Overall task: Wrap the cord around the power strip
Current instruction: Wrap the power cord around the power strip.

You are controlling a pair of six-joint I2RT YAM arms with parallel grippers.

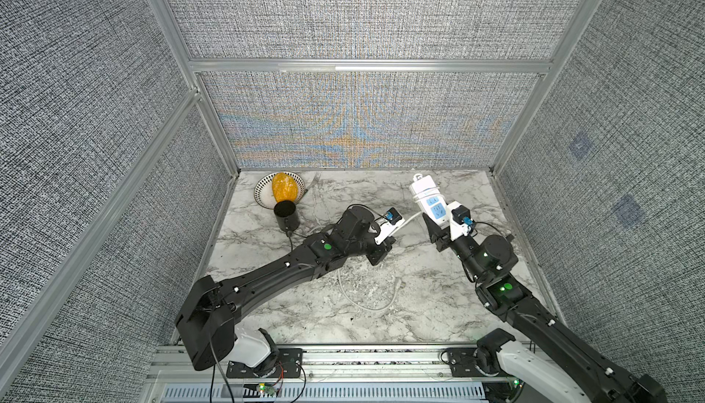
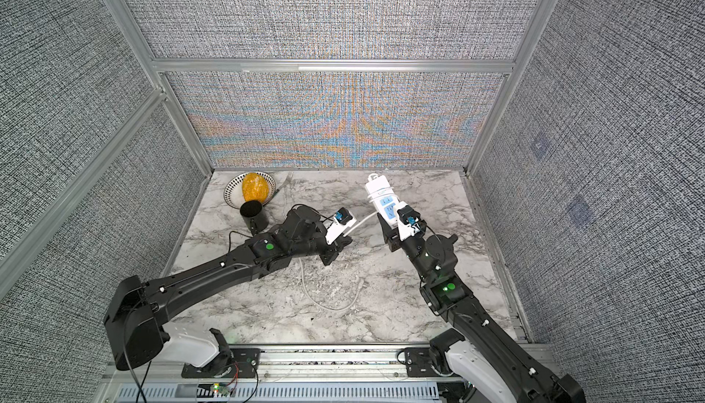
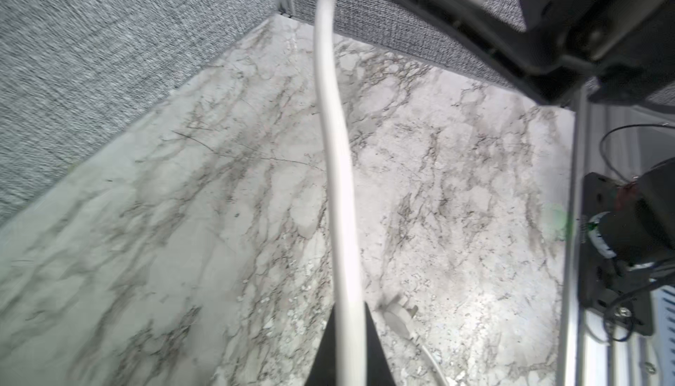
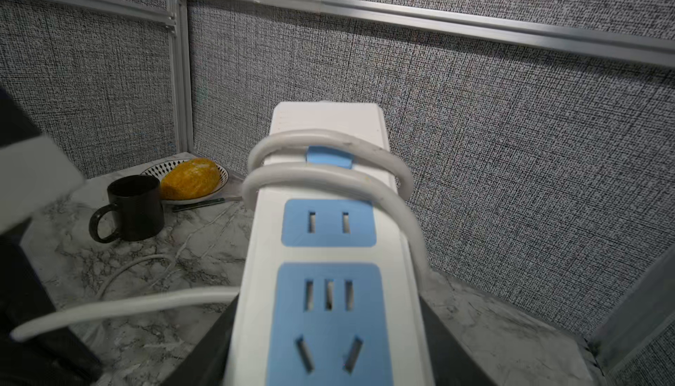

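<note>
The white power strip [image 1: 427, 197] with light-blue socket panels is held off the table, its free end toward the back wall, and my right gripper [image 1: 438, 226] is shut on its near end. In the right wrist view the strip [image 4: 328, 241] fills the space between the black fingers [image 4: 208, 351]. Two turns of the white cord [image 4: 321, 177] lie around its far end. From the strip the cord [image 1: 406, 223] spans to my left gripper [image 1: 390, 241], which is shut on it [image 3: 338, 154]. The remaining cord loops on the table to the plug [image 1: 398, 283].
A black mug [image 1: 286, 219] stands at the back left of the marble table [image 1: 438, 305], in front of a patterned bowl [image 1: 263, 191] holding a yellow-orange fruit [image 1: 284, 186], with a fork [image 1: 313, 183] beside it. Fabric walls close three sides.
</note>
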